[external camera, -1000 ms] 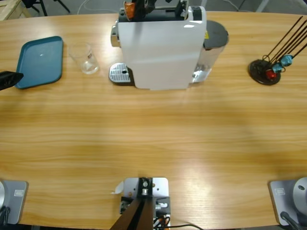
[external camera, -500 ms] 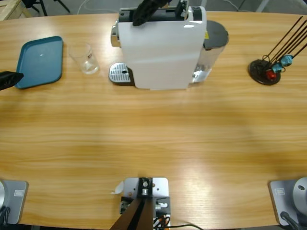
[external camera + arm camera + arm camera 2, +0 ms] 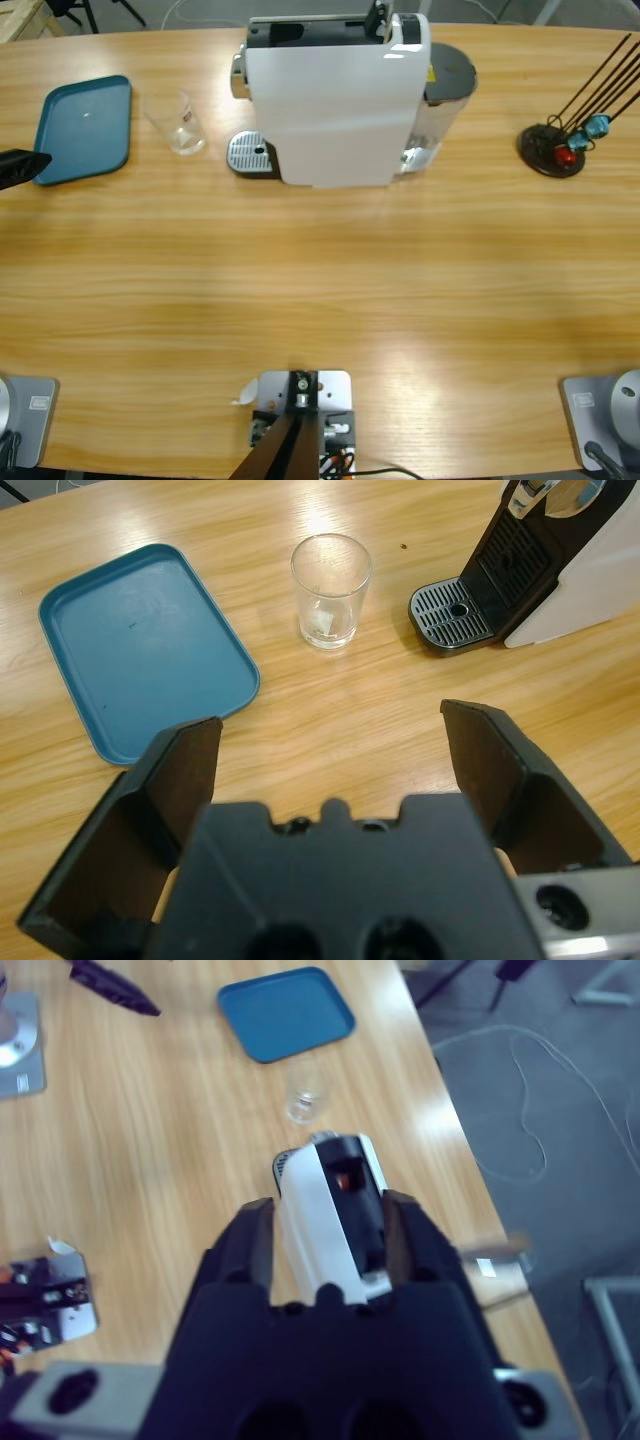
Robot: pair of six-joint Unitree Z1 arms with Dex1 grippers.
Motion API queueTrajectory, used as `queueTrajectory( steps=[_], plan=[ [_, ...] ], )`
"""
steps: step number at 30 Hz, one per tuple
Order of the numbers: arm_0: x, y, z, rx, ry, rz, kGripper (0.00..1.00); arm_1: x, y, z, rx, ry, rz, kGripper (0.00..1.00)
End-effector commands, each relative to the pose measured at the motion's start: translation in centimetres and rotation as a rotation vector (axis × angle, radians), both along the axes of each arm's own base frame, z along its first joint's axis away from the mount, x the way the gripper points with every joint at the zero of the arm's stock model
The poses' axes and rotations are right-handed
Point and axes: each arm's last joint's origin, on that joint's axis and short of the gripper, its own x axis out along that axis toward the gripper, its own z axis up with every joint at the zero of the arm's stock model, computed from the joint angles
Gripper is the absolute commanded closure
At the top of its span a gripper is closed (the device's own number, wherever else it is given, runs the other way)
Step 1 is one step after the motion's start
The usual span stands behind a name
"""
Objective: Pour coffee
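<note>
At the left edge of the high view only a black tip of the left gripper (image 3: 18, 167) is seen, just beside the teal tray (image 3: 84, 130) on the wooden table (image 3: 320, 280). In the left wrist view the left gripper (image 3: 335, 745) is held with its jaws spread wide and nothing between them; tray (image 3: 140, 645), glass (image 3: 331, 589) and drip grille (image 3: 455, 626) are seen beyond it.

To the right of the tray, the clear glass (image 3: 178, 122) is stood upright on the table, apart from both tray and machine. It appears empty, though a small pale mark low inside it cannot be made out.

Next comes the coffee machine (image 3: 335, 95), white-bodied with a black top, its drip grille (image 3: 250, 154) projecting toward the glass. No cup is set on the grille. A grey-lidded tank (image 3: 445, 85) is attached at its far side.

Near the right edge a dark round stand (image 3: 551, 148) with thin black rods is placed, with blue and red capsules (image 3: 582, 138) at its base.

The right gripper (image 3: 330, 1225) is shown only in the right wrist view, held high above the machine (image 3: 335, 1215) and looking down on it. Its jaws are parted moderately and nothing is gripped; an orange spot is visible in the machine's open top slot.
</note>
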Motion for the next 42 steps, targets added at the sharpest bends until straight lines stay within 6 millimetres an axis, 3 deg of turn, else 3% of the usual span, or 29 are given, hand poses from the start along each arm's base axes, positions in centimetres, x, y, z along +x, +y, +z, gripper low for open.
queueTrajectory(
  steps=[1, 6, 10, 16, 21, 30, 37, 42],
  plan=[
    [0.1, -0.1, -1.3, 0.027, 0.032, 0.011, 0.059, -0.9, -2.8, -2.8, 0.188, -0.039, -0.286, 1.0],
    [0.1, -0.1, -1.3, 0.027, 0.032, 0.011, 0.059, 0.7, -3.6, -6.6, 0.253, -0.239, -0.707, 1.0],
    [0.1, -0.1, -1.3, 0.027, 0.032, 0.011, 0.059, 1.6, -2.6, -8.6, 0.254, -0.301, -0.85, 1.0],
    [0.1, -0.1, -1.3, 0.028, 0.033, 0.011, 0.059, 1.9, 0.4, -10.2, 0.244, -0.289, -0.818, 1.0],
    [0.1, -0.1, -1.3, 0.028, 0.033, 0.011, 0.059, 0.5, 4.2, -11.0, 0.242, -0.276, -0.763, 1.0],
    [0.1, -0.1, -1.3, 0.029, 0.035, 0.011, 0.059, -1.1, 8.0, -12.7, 0.247, -0.237, -0.725, 1.0],
    [0.2, -0.1, -1.3, 0.031, 0.037, 0.011, 0.059, 0.1, 10.9, -13.5, 0.234, -0.224, -0.698, 1.0],
    [0.2, -0.2, -1.4, 0.032, 0.038, 0.011, 0.059, 0.7, 12.3, -15.7, 0.205, -0.179, -0.677, 1.0]
  ],
)
